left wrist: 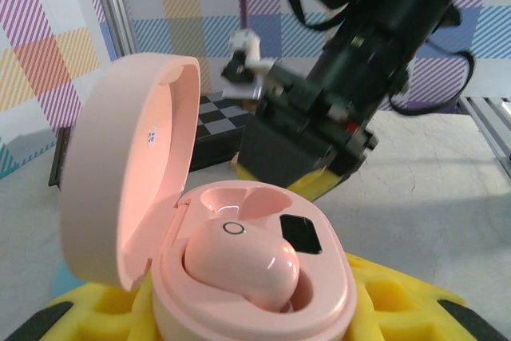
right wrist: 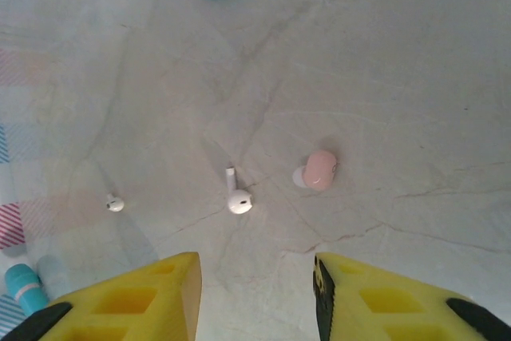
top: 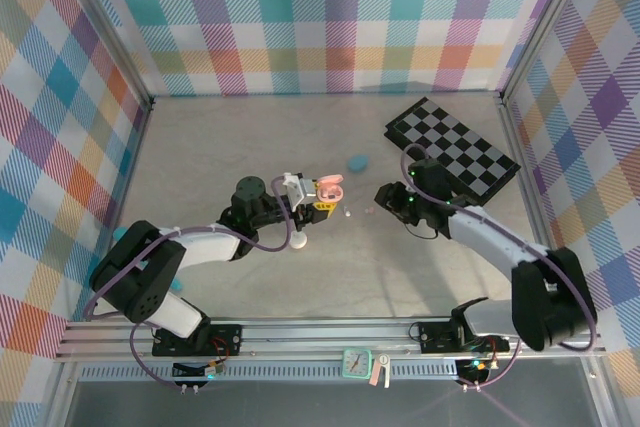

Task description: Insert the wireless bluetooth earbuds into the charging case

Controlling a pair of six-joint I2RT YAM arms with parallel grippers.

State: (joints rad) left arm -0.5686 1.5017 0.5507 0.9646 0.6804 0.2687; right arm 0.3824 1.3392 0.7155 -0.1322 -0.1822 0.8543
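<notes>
My left gripper is shut on an open pink charging case, held above the table. In the left wrist view the case sits between yellow fingers, its lid raised to the left. One pink earbud lies in the near socket and the far socket is bare. A second pink earbud and a white stemmed earbud lie on the table just beyond my right gripper, which is open and holds nothing. From above, those two buds lie between the grippers.
A teal oval case lies farther back, with a checkerboard at the back right. A small white round piece sits below the left gripper. A tiny white bud and a teal piece lie left of the right gripper.
</notes>
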